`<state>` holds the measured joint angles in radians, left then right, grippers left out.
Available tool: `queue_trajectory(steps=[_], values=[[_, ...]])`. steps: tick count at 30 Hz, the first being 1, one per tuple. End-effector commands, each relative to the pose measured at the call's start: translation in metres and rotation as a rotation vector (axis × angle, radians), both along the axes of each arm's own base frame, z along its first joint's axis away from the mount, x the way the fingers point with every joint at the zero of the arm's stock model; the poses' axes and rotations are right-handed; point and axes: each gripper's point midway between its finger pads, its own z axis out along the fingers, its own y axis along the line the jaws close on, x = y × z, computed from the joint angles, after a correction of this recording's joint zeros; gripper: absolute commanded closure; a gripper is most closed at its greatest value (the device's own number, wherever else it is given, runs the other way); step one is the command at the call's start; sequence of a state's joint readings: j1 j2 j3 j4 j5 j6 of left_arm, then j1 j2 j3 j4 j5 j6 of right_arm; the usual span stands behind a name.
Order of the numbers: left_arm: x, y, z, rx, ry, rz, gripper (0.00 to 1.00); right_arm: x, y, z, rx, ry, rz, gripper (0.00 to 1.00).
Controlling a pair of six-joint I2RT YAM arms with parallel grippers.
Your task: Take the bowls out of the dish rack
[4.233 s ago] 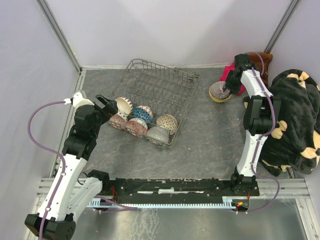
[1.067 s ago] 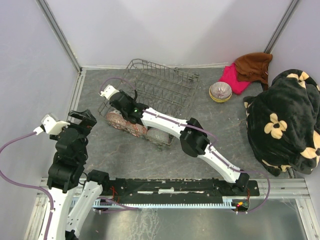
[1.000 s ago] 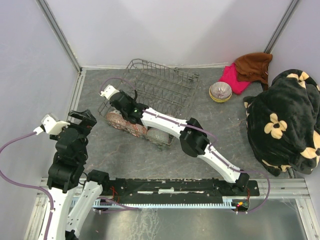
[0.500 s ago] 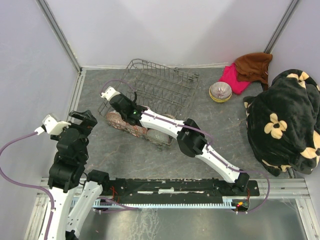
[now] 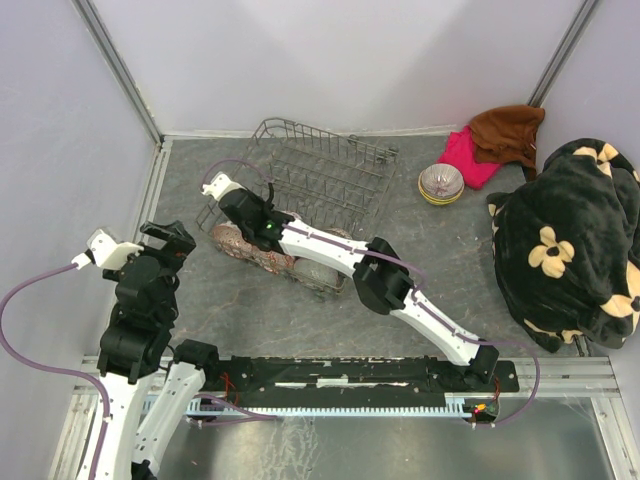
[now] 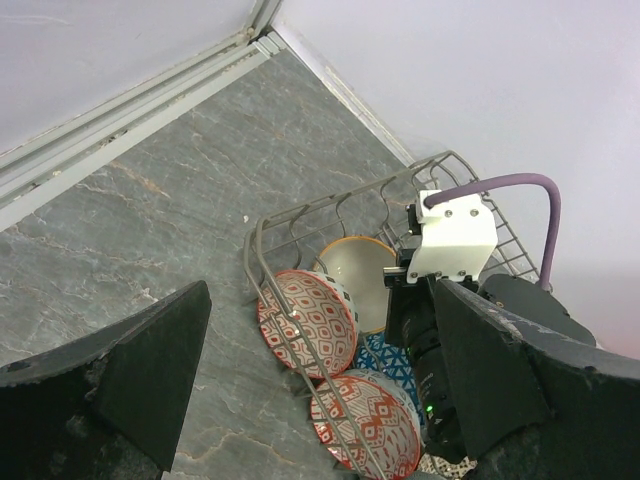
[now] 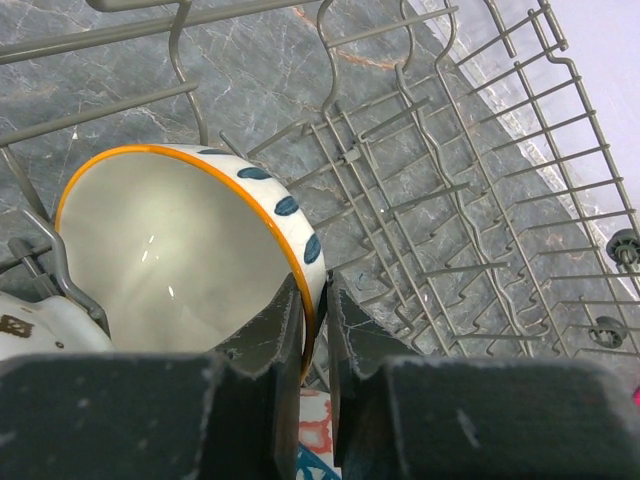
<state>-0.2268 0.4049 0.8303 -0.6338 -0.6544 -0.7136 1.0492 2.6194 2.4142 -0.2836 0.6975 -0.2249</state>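
The grey wire dish rack (image 5: 330, 140) lies at the back middle of the table, with several patterned bowls along its near side. My right gripper (image 7: 315, 310) reaches into the rack's left end. It is shut on the rim of a cream bowl (image 7: 170, 260) with an orange edge and blue spots, one finger (image 7: 275, 340) inside and the other outside. In the left wrist view this cream bowl (image 6: 358, 275) stands on edge behind a red diamond-pattern bowl (image 6: 310, 320), a blue bowl (image 6: 385, 355) and a red-and-white bowl (image 6: 370, 435). My left gripper (image 6: 322, 300) hangs open left of the rack, holding nothing.
A short stack of bowls (image 5: 440, 184) sits on the table right of the rack. Pink (image 5: 470, 160) and brown cloths (image 5: 508, 130) lie at the back right, and a black flowered blanket (image 5: 565, 240) fills the right side. Walls close in on the left and back.
My right gripper's jaws have closed onto the cream bowl's rim, and the right arm has moved a long way from the bowl stack to the rack. The left arm has moved left, away from the rack.
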Motion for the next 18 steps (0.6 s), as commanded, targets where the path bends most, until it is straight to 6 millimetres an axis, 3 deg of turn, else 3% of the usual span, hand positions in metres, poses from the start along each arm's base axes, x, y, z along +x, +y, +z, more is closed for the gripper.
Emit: queue_trajectory(steps=[1,18], values=[[-0.001,0.004,0.011,-0.003,-0.047,0.025,0.01,0.0,0.015,0.028,0.079,-0.084,-0.009,0.99],[-0.004,0.006,0.014,-0.004,-0.058,0.029,0.01,-0.002,0.012,0.083,0.153,-0.23,-0.075,0.99]])
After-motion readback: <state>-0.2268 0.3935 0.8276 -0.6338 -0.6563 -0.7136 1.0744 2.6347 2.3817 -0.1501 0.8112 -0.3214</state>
